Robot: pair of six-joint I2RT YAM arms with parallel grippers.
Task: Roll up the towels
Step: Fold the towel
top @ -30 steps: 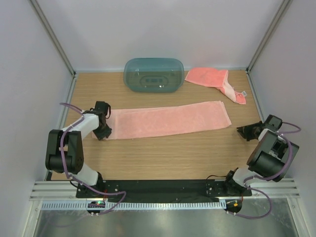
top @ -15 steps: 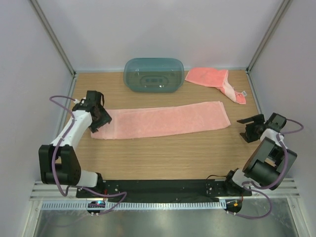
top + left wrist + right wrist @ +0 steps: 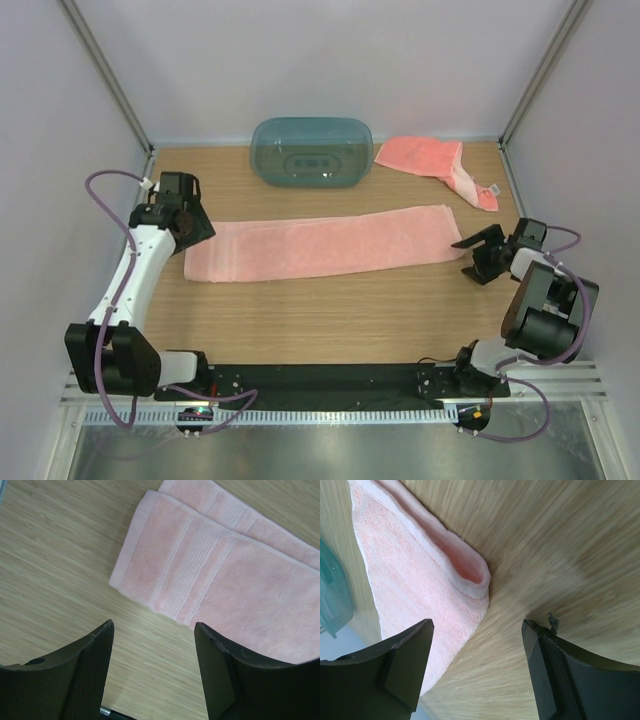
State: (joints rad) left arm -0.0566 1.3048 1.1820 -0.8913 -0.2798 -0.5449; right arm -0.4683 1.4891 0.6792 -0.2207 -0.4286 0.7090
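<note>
Both hands gape wide, empty: my left hand (image 3: 153, 626) over the left end of the pink towel (image 3: 325, 247), my right hand (image 3: 477, 622) beside its right end. It lies flat across the desk (image 3: 330, 310), looks soft, light and floppy. I'd pinch a short end's doubled hem.

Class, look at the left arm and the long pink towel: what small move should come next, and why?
Probably keep the left gripper raised above the long towel while the right one pinches the towel's right end: its jaws are open and empty, and the towel lies flat, unrolled.
</note>
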